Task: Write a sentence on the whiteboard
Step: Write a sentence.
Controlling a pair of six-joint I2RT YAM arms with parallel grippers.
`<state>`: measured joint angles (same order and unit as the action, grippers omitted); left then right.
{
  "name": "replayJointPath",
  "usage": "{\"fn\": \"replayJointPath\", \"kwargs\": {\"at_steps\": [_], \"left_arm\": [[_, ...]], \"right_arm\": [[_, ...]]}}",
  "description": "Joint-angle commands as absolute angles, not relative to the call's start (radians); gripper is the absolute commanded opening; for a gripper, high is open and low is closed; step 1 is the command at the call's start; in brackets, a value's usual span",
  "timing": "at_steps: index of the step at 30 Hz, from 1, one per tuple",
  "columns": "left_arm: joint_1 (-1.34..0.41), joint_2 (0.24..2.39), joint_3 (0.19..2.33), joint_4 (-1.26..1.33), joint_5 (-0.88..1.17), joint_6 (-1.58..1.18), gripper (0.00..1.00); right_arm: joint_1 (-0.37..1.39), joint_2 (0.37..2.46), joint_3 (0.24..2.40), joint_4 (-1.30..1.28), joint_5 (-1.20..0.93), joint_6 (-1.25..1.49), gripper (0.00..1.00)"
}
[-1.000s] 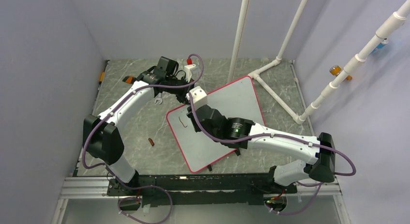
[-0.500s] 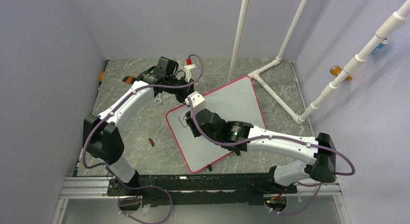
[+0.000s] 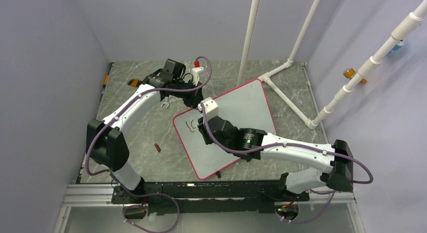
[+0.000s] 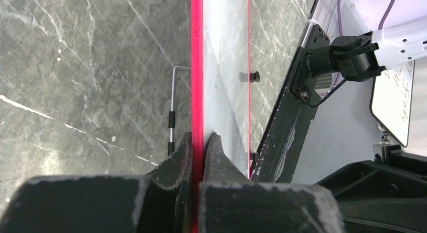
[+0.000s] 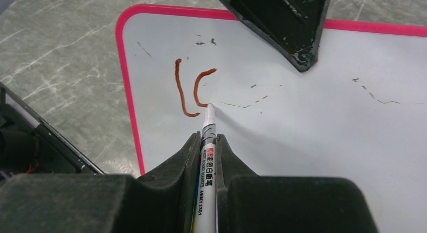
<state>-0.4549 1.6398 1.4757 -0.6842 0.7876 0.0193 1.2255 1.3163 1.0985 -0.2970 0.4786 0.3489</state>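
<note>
The table [image 3: 146, 127] has a dark grey, marble-patterned top. The whiteboard [image 3: 246, 104] stands tilted on it at centre, turned at an angle to the table edges, with a small black clip [image 3: 218, 175] on its near edge. A small dark red piece [image 3: 157, 147] lies left of the board, apart from it. An orange item [image 3: 133, 82] sits near the far left edge. White pipe feet [image 3: 289, 102] rest at the right. A bent metal wire leg shows behind the board's frame.

Whiteboard [image 3: 241, 107] carries the strokes [image 5: 179, 89]; left pincer [image 4: 199, 142] grips and white pipes [image 3: 277, 71] crowd its far side.
</note>
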Motion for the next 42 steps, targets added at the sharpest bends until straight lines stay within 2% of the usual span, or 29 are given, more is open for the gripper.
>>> {"fn": "replayJointPath", "kwargs": {"at_steps": [1,22,42], "left_arm": [[-0.454,1.615,1.478,-0.617,0.577,0.162,0.00],[-0.456,1.613,1.479,-0.615,0.585,0.161,0.00],[-0.456,1.611,1.479,-0.616,0.582,0.162,0.00]], "right_arm": [[1.211,1.322,1.135,-0.353,0.593,0.345,0.00],[1.195,1.401,1.248,-0.307,0.504,0.288,0.00],[1.170,1.239,1.118,-0.242,0.513,0.295,0.00]]}}
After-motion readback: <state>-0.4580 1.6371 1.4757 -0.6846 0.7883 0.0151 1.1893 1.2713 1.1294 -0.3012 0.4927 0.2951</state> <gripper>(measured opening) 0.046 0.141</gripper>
